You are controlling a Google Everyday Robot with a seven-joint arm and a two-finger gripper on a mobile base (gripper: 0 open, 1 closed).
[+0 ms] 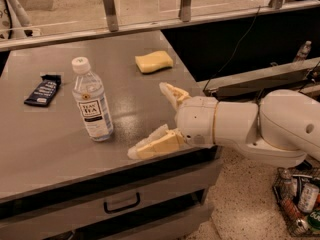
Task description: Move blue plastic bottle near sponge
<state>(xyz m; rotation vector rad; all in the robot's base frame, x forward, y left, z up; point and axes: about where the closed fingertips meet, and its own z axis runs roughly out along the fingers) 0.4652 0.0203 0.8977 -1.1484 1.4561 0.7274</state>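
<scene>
Hovering tool (147,120) over desk (50,149), spread wide, gripping nothing.
Just beside upright blue plastic bottle (91,106), not touching; well short of sponge (154,61).

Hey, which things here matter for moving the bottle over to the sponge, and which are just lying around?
Job: blue plastic bottle, sponge, gripper (open, beside the bottle, not touching).
Lying about: dark snack wrapper.

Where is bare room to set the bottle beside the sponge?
Bare tabletop lies left of the sponge, between it and the tea bottle, and in front of the snack bar wrapper. The right front edge is crowded by the open pincer.
</scene>
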